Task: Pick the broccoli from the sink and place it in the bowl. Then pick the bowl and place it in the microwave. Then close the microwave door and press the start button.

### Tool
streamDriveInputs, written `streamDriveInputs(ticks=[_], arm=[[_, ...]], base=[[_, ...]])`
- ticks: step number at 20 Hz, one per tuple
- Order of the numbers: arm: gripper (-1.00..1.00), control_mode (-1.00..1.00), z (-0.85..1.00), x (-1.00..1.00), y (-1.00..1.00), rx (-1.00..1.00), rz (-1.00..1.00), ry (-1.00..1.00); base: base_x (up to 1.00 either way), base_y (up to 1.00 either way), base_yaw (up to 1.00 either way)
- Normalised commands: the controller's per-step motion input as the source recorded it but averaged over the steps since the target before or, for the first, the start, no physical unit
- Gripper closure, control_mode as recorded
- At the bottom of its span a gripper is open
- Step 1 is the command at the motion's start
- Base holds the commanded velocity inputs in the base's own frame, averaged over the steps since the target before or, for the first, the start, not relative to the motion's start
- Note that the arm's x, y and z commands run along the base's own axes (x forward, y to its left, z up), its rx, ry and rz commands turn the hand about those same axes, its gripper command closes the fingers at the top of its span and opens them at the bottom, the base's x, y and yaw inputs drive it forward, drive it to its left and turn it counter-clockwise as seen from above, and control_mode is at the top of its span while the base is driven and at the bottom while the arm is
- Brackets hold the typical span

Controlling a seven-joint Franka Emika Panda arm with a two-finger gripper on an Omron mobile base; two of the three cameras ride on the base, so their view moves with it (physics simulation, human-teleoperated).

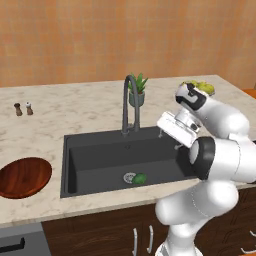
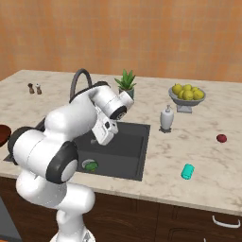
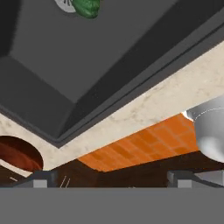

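Fingers (image 3: 112,180) spread wide and empty, the arm hangs above the sink (image 1: 100,145), seemingly lining up on the broccoli (image 1: 139,178) beside the drain (image 1: 129,177); the wooden bowl (image 1: 23,177) waits on the countertop left of the sink.

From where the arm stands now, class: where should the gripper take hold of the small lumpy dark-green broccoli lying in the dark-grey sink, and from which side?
Grip the small lumpy dark-green broccoli across its rounded body, coming from straight above. It lies low on the floor of the dark-grey sink, right beside the round metal drain, so the basin walls probably block a sideways approach. The open gripper should straddle it.
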Motion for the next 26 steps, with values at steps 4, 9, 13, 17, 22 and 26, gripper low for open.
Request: streamDriveInputs(ticks=[4, 9, 13, 17, 22, 26], arm=[[-1.00, -1.00, -0.58, 0.28, 0.00, 0.00, 0.00, 0.03], [-1.00, -1.00, -0.68, 0.33, 0.13, -0.03, -0.01, 0.00], [-1.00, -1.00, -0.63, 0.34, 0.04, -0.01, 0.00, 0.00], [-1.00, -1.00, -0.62, 0.16, 0.00, 0.00, 0.00, 0.00], [-1.00, -1.00, -0.54, 0.37, 0.00, 0.01, 0.05, 0.01], [-1.00, -1.00, -0.52, 0.29, 0.13, 0.00, 0.05, 0.00]], base=[[0.00, 0.00, 0.00], [0.00, 0.00, 0.00], [0.00, 0.00, 0.00], [0.00, 0.00, 0.00], [0.00, 0.00, 0.00], [0.00, 0.00, 0.00]])
